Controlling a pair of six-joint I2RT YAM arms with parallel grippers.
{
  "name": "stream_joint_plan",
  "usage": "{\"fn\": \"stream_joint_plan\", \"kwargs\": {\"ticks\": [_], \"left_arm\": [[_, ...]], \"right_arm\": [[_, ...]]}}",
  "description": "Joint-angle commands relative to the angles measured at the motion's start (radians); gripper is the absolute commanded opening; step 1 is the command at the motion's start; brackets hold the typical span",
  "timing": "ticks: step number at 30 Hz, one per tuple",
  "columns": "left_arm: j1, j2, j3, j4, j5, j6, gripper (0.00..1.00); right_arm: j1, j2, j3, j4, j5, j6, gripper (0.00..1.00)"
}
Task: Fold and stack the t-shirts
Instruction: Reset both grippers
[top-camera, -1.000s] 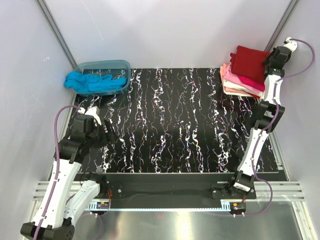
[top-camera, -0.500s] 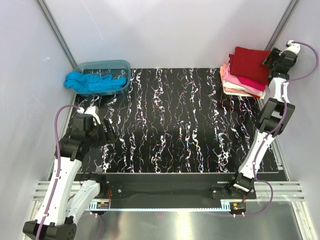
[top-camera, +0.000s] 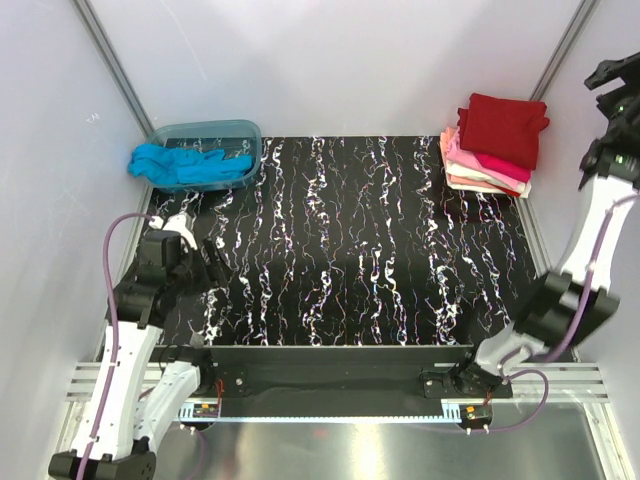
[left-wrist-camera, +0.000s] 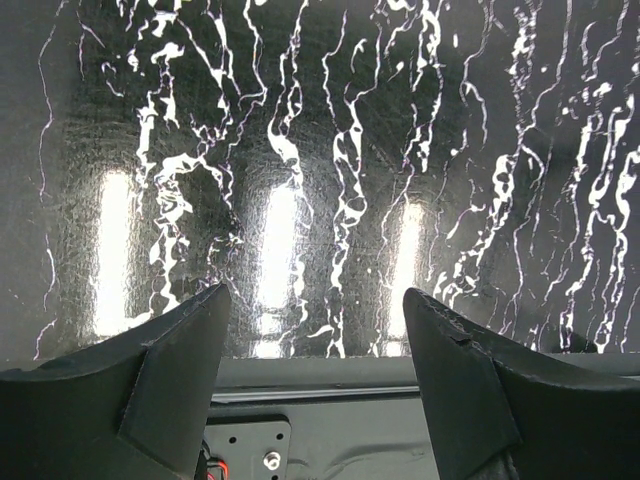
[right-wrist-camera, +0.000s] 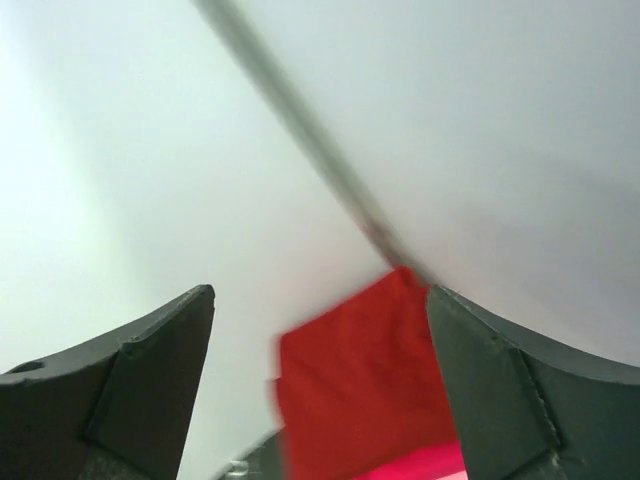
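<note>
Hovering right hand spread, empty, near dark red t-shirt; left hand likewise spread.

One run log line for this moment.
dark red shirt atop stack; left tool open, empty; right tool open, clear of stack; turquoise shirt draped over tub

Table middle: the black marbled table is lying open between both far corners and down to the near edge.
Far left corner: the plastic tub is standing here, with the turquoise t-shirt spilling over its left rim.
Far right corner: the stack of t-shirts is filling it, with the dark red t-shirt lying on top.
Left gripper: hovering over the near left part of the table, jaws standing apart with nothing between them.
Right gripper: hanging high beside the right wall, apart from the stack, jaws standing wide.
</note>
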Motion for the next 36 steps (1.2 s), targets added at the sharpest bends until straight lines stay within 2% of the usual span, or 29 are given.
{"fn": "stream_joint_plan", "kwargs": {"ticks": [1,10,16,20,23,25,28,29,34,36], "left_arm": [[0.006,-0.035,-0.001,0.046,0.025,0.007,0.75],[0.007,-0.04,-0.001,0.045,0.022,0.005,0.75],[0.01,-0.006,0.0,0.043,0.019,0.005,0.75],[0.026,0.046,0.019,0.048,-0.026,-0.015,0.74],[0.029,0.065,0.037,0.078,-0.083,-0.041,0.73],[0.029,0.068,0.052,0.146,-0.179,-0.073,0.76],[0.029,0.028,-0.007,0.366,-0.237,-0.041,0.82],[0.029,0.0,-0.086,0.526,-0.236,-0.012,0.84],[0.027,0.138,-0.121,0.67,-0.43,0.035,0.82],[0.027,0.163,-0.167,0.787,-0.429,0.057,0.82]], "right_arm": [[0.032,-0.196,-0.179,-0.065,-0.104,0.159,0.95],[0.326,-0.614,-0.706,-0.123,-0.179,0.175,0.98],[0.489,-0.823,-1.055,-0.15,-0.243,0.231,1.0],[0.679,-0.919,-1.197,-0.163,-0.179,0.259,1.0],[0.733,-0.956,-1.245,-0.182,-0.147,0.239,1.0],[0.753,-0.976,-1.266,-0.197,-0.136,0.213,1.0],[0.756,-1.039,-1.323,-0.188,-0.133,0.199,1.0],[0.756,-1.061,-1.338,-0.177,-0.132,0.202,1.0],[0.758,-1.209,-1.407,-0.16,-0.135,0.218,1.0],[0.758,-1.243,-1.409,-0.183,-0.122,0.192,1.0]]}}
